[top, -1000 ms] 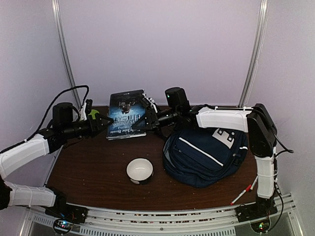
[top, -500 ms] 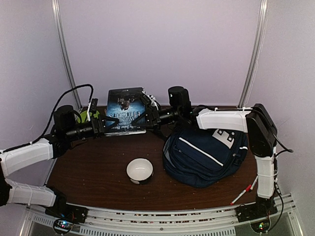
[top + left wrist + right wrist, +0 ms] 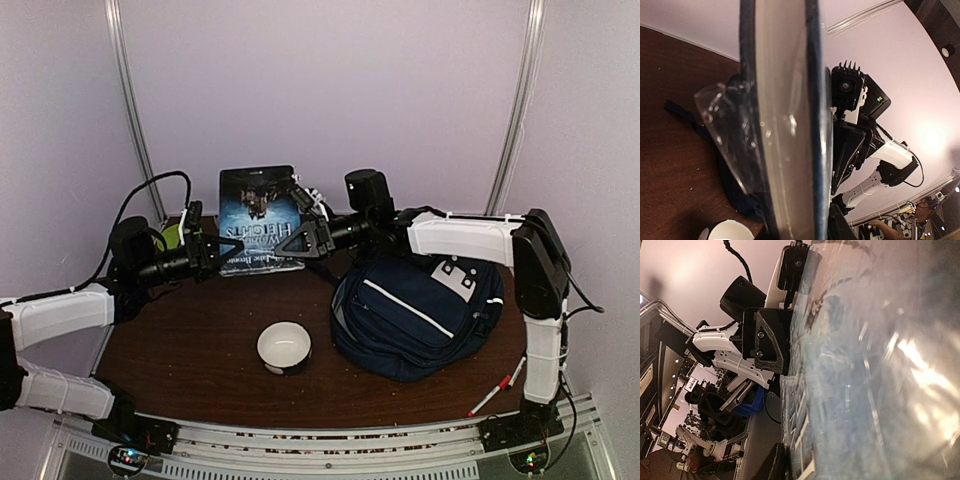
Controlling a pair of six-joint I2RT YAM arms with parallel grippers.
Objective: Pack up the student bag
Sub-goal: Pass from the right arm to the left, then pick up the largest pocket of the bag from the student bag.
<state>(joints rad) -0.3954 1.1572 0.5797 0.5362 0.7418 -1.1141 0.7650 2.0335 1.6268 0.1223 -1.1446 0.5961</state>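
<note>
Overhead view, upper centre: dark blue paperback book [image 3: 255, 215] in clear plastic wrap stood upright, cover facing the camera, carried between both arms at the rear of the table; its lower edge appeared lifted off the wood. The right end effector [image 3: 303, 238] was clamped narrow on the book's right edge. The left end effector [image 3: 212, 252] sat astride the left edge; in the right wrist view one of its fingers [image 3: 767, 340] lay flat on the cover; whether it truly gripped, I could not tell. Judged reason for the two-sided hold: the wrap looked slick and the book broad, so a second grip would steady it or allow a handover before it went into the bag.

The student bag [image 3: 415, 320], large navy-blue fabric backpack with white trim stripes, lay slumped at centre right, front pocket and white studded patch facing up, just below the right arm; whether the main compartment was unzipped could not be told.

Round white bowl [image 3: 284, 347] sat lower centre, near the bag's left side; red-and-white pen [image 3: 490, 396] lay lower right, near the edge.

Surface: dark brown wooden table [image 3: 190, 340], matte, rounded front. Room: pale lilac wall [image 3: 330, 90] behind, two silver metal rails [image 3: 128, 90] rising at upper left and upper right.
</note>
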